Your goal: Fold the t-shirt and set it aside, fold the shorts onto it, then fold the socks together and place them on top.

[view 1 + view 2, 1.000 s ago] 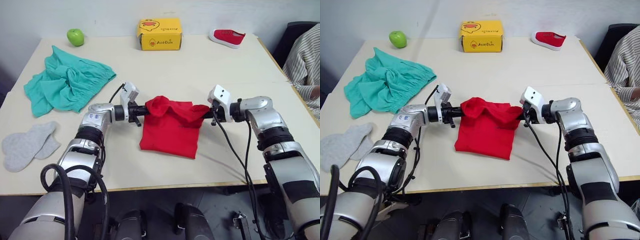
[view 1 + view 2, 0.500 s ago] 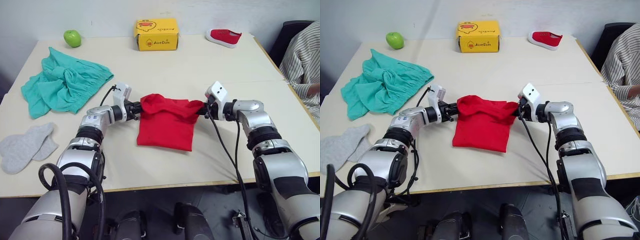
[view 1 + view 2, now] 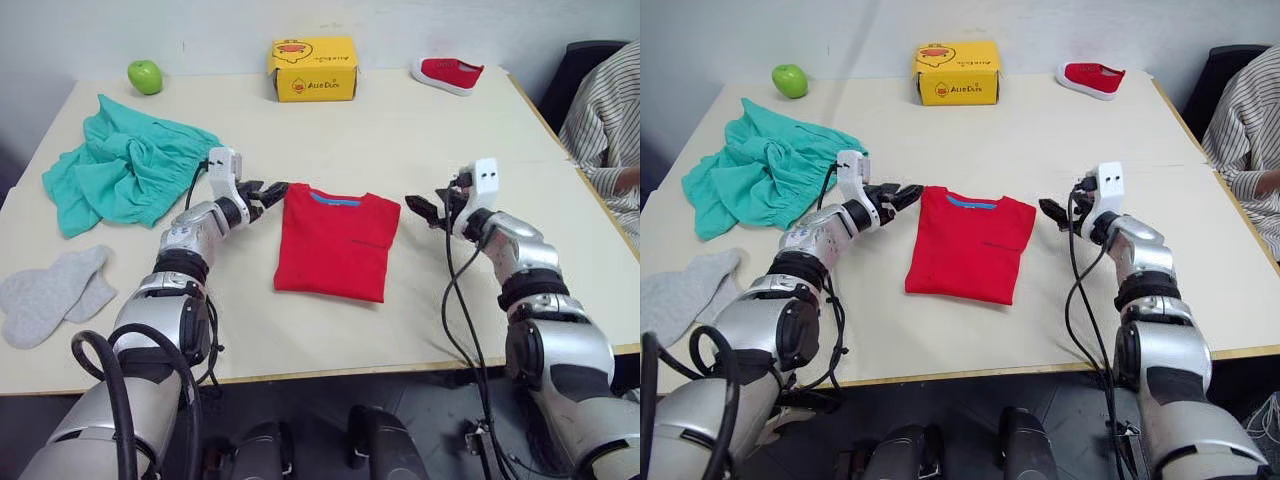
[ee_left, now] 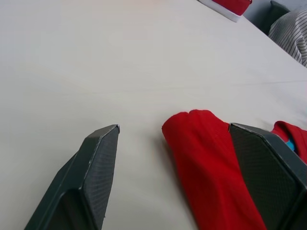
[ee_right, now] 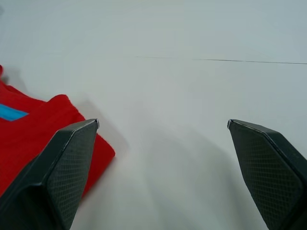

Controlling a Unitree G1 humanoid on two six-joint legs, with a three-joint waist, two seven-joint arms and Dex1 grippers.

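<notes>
The red t-shirt (image 3: 338, 243) lies flat on the table as a folded rectangle, its blue collar band facing the far side. My left gripper (image 3: 268, 192) hovers open just beyond the shirt's far left corner, and that red corner (image 4: 201, 143) sits between its fingers, untouched. My right gripper (image 3: 425, 210) is open a little off the shirt's far right corner (image 5: 53, 124), holding nothing. The teal shorts (image 3: 125, 170) lie crumpled at the far left. Both grey socks (image 3: 50, 293) lie overlapping near the front left edge.
A green apple (image 3: 145, 76), a yellow box (image 3: 314, 68) and a red shoe (image 3: 447, 74) stand along the table's far edge. A person in a striped shirt (image 3: 605, 110) sits by the right side. Bare tabletop (image 3: 330, 340) lies in front of the shirt.
Both grippers have opened and let go of the t-shirt's top edge, drawing apart to either side. The shirt has settled flat with its collar showing.
</notes>
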